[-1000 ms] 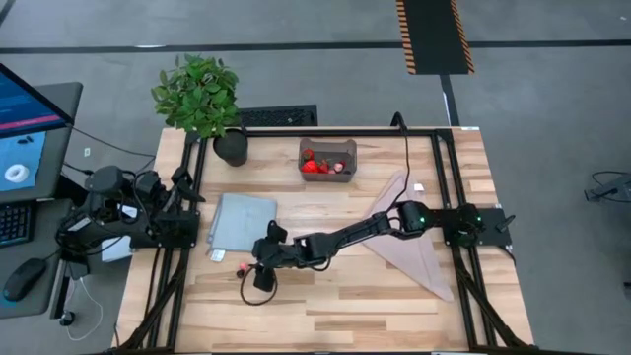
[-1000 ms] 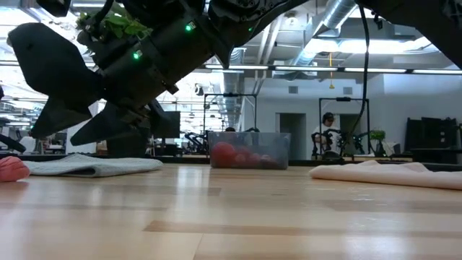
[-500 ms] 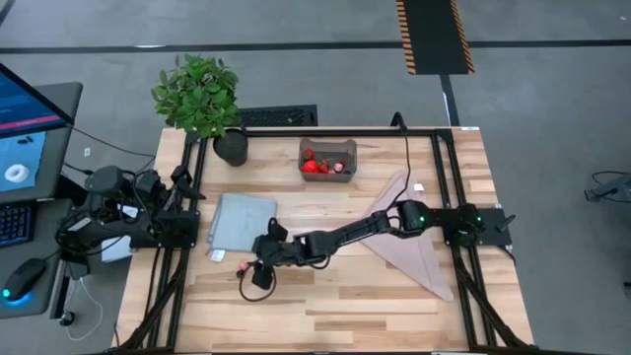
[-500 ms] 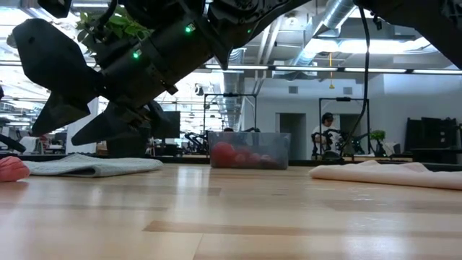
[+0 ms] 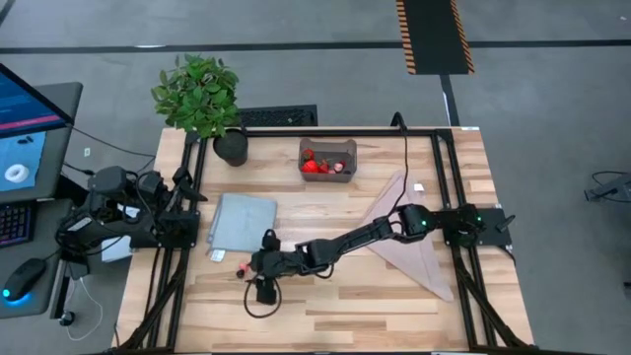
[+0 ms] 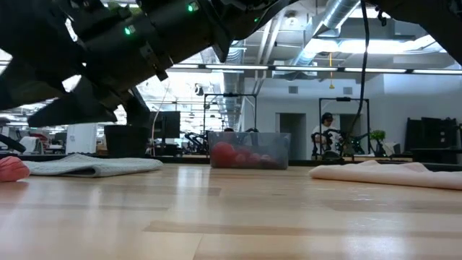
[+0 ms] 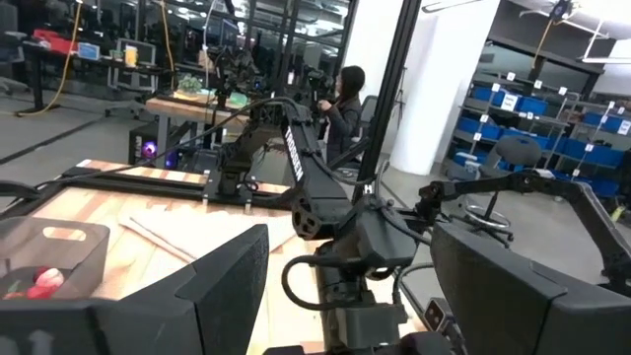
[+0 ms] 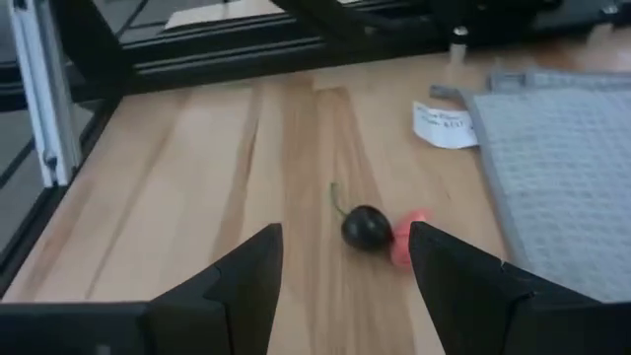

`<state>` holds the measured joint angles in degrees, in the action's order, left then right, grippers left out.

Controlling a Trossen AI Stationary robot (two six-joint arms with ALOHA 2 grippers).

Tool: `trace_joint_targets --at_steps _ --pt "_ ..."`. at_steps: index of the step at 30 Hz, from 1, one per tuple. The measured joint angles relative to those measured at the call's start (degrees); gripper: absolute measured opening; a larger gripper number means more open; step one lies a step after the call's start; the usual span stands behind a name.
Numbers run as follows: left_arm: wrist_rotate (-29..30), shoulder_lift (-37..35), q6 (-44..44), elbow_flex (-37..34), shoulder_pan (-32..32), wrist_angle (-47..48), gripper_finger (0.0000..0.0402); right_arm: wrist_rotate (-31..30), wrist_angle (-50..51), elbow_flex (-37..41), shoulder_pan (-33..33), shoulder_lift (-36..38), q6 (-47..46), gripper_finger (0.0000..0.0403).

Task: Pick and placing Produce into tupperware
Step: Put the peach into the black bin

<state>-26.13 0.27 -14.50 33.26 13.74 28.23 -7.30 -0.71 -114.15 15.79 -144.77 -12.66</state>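
High view, right gripper [image 5: 258,264] stretched low across table, open, empty, near cherry [image 8: 366,227]

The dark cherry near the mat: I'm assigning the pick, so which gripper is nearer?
Right. The right gripper hovers open just short of the dark cherry; the left gripper waits at the table's left edge.

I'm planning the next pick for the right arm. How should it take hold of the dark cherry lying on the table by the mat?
Probably grip the dark cherry across its round body, not its thin stem. Come straight down with the open right gripper, one finger on the bare wood side; the pink piece touches the other side, leaving that finger little room.
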Motion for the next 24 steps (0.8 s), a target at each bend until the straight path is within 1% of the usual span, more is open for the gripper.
trace_joint_targets --at_steps 4,8,11,13,16,18,20,22,24 --pt "0.1 0.0 0.6 0.0 0.0 0.0 0.027 -0.7 0.6 -0.6 -0.8 0.0 -2.8 0.0243" --pt "2.0 0.0 1.0 0.0 0.0 0.0 0.027 -0.9 0.5 -1.5 -1.9 0.1 -4.3 0.0243" --pt "2.0 0.0 1.0 0.0 0.0 0.6 0.027 -3.5 4.1 -1.5 -2.2 0.1 -5.8 0.0243" --pt "2.0 0.0 1.0 0.0 0.0 1.2 0.027 -3.2 6.1 -1.5 -2.6 0.0 -8.2 0.0243" --pt "2.5 0.0 1.0 0.0 0.0 2.5 0.027 -3.2 10.5 -1.5 -2.9 0.0 -9.4 0.0243" --pt "3.1 0.0 0.8 -0.1 0.0 3.4 0.027 -3.0 10.8 -1.5 -2.9 0.0 -9.2 0.0243" --pt "3.5 0.0 0.5 -1.2 0.0 3.1 0.027 -2.0 10.8 -1.4 -2.9 1.2 -6.5 0.0243" --pt "3.7 0.0 0.1 -2.4 0.0 3.4 0.027 -0.9 10.9 -1.4 -2.6 3.5 -3.1 0.0243" --pt "3.7 0.0 -0.1 -3.9 0.0 2.7 0.027 -0.9 12.3 -1.5 -2.3 6.5 -2.2 0.0243"
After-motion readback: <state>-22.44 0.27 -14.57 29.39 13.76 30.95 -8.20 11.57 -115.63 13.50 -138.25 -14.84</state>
